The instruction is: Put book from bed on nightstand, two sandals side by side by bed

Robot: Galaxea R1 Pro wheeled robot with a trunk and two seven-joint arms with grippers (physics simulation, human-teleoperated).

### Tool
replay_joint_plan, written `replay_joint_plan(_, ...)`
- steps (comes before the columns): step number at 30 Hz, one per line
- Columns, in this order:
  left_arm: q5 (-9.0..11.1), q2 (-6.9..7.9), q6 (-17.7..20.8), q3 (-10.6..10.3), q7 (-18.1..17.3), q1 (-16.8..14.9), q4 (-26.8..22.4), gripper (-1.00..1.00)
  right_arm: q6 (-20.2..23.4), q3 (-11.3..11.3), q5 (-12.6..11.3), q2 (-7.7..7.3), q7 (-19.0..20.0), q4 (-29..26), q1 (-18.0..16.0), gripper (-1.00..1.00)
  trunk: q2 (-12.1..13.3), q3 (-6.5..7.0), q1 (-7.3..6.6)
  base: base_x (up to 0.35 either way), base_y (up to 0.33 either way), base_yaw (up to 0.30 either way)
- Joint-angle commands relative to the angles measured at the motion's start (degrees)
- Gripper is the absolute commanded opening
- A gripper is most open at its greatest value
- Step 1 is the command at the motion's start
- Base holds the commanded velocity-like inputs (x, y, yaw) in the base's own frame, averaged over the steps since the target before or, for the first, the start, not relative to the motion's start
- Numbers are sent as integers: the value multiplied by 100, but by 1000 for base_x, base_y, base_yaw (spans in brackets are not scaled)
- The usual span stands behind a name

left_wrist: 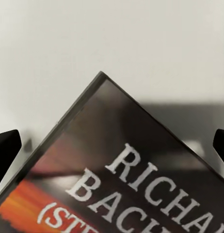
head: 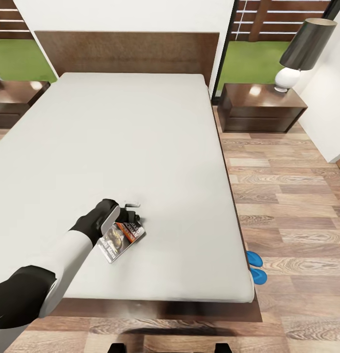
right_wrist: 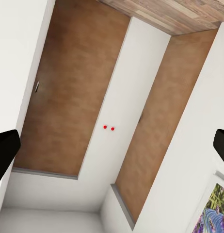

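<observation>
Fingers of the left gripper are standing wide apart in the left wrist view, one dark tip showing at each edge of that picture with the book lying between them, its corner pointing away and white title lettering facing the camera. From the head view the gripper is hovering over the far edge of the book, and whether it is touching the cover cannot be told; nothing is clamped. The book is lying flat on the bed, near the foot end and left of the middle, with bare grey mattress all around it. The right gripper is also standing open, its two dark tips apart at the picture's edges, pointing at white walls and brown doors, holding nothing. Two blue sandals are lying on the wood floor just beside the bed's right side near the foot, one just behind the other, partly hidden by the mattress edge. A nightstand is standing right of the headboard, carrying a lamp with a dark shade and white base. A second nightstand is showing at the left edge.
</observation>
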Motion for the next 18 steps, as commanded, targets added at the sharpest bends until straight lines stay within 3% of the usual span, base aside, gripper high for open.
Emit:
replay_joint_plan(1,113,9,29,-39,37,1,102,100,25,1,43,0,0,-9,3,100,-2,-3,1,-6,0,0)
replay_joint_plan(10,113,7,29,-40,37,1,102,100,25,1,43,0,-2,-9,3,100,-2,-3,1,-7,0,0)
replay_joint_plan(18,113,4,30,-39,38,1,102,100,25,1,43,0,-2,-7,3,100,-2,-3,1,-114,0,0)
